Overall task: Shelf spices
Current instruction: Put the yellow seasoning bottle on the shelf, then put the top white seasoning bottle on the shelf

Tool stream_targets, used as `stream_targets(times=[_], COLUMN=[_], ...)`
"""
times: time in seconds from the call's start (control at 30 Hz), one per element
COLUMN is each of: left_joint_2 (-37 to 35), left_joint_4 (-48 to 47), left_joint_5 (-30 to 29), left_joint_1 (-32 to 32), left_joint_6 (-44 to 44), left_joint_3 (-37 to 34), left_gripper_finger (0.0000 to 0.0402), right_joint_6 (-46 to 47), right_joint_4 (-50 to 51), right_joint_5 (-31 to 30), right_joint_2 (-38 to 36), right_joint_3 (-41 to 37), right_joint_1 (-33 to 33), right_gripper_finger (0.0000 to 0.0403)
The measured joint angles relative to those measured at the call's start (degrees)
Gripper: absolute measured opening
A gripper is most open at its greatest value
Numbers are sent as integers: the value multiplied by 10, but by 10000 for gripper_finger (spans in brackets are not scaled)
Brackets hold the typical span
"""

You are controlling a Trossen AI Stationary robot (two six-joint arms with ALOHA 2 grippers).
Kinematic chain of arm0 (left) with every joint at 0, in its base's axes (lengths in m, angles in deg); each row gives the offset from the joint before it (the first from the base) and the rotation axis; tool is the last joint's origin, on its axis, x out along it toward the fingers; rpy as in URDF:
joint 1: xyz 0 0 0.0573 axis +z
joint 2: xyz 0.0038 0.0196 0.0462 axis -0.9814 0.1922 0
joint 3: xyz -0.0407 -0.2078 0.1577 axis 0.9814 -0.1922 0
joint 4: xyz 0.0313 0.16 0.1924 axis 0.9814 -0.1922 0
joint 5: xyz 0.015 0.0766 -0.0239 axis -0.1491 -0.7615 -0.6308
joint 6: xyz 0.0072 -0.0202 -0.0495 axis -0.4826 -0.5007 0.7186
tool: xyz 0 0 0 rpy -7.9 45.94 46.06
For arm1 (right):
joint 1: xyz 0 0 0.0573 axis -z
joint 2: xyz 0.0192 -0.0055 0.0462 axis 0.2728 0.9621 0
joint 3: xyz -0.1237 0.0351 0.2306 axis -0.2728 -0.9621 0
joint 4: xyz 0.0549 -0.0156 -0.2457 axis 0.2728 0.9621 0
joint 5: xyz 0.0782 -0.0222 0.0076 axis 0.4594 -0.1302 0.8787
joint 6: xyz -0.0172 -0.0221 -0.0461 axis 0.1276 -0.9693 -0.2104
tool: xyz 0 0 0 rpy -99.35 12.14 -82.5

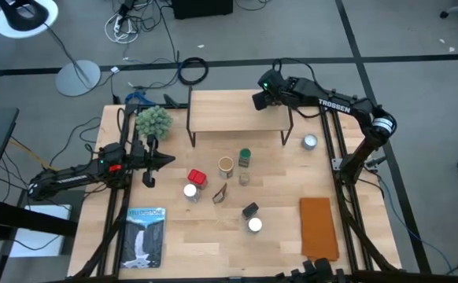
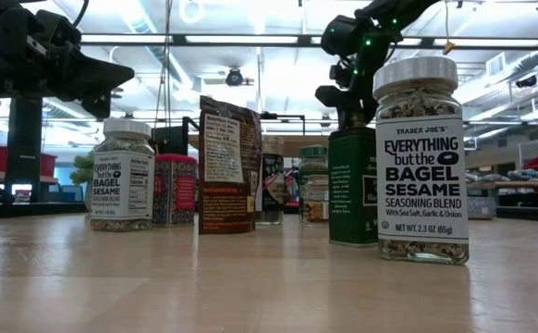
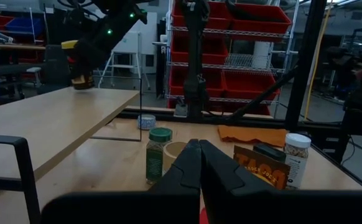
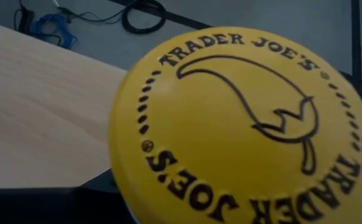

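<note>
the yellow cap point(image 4: 243, 124) fills the right wrist view. it says "trader joe's" two times in a ring, with a line drawing in the middle. this yellow-capped jar point(image 3: 80, 62) is at the right end of the shelf point(image 1: 237, 110), in the grip of the right gripper point(image 1: 262, 98). i cannot tell if the jar's bottom touches the board.

the left gripper point(image 1: 164, 159) is over the table near the fuzzy green plant point(image 1: 153, 120). its fingers point(image 3: 187, 168) are pressed together with nothing in them.

in the low view, two jars with white caps say "everything but the bagel sesame seasoning blend". the near one point(image 2: 421, 157) also says "trader joe's", "with sea salt, garlic & onion" and "net wt. 2.3 oz (65g)". the far one point(image 2: 123, 176) is off to the side. between them stand a red tin point(image 2: 177, 190), a brown packet point(image 2: 227, 166) with tiny print and a dark green tin point(image 2: 352, 185). in the left wrist view a packet point(image 3: 262, 168) says "taco".

the right arm point(image 1: 335, 106) says "trossen".

the table point(image 1: 284, 196) is light wood. on it are a jar with a green cap point(image 1: 245, 157), a tan canister point(image 1: 226, 165), a flat silver tin point(image 1: 310, 141), an orange cloth point(image 1: 319, 228) and a book point(image 1: 144, 236) with a waterfall picture.

the floor is grey with black cables point(image 1: 191, 71). the room has red bins point(image 3: 243, 18) on racks and long ceiling lights.
</note>
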Motion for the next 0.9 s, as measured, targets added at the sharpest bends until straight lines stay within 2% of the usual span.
stream_targets(times=[0.33, 0.9], left_joint_2=[0, 0], left_joint_4=[0, 0], left_joint_5=[0, 0], left_joint_1=[0, 0], left_joint_6=[0, 0], left_joint_3=[0, 0], left_gripper_finger=[6, 6], right_joint_6=[-3, -26], right_joint_4=[6, 2], right_joint_5=[4, 4], right_joint_2=[0, -6], right_joint_3=[0, 0], right_joint_1=[-3, -15], right_gripper_finger=[248, 347])
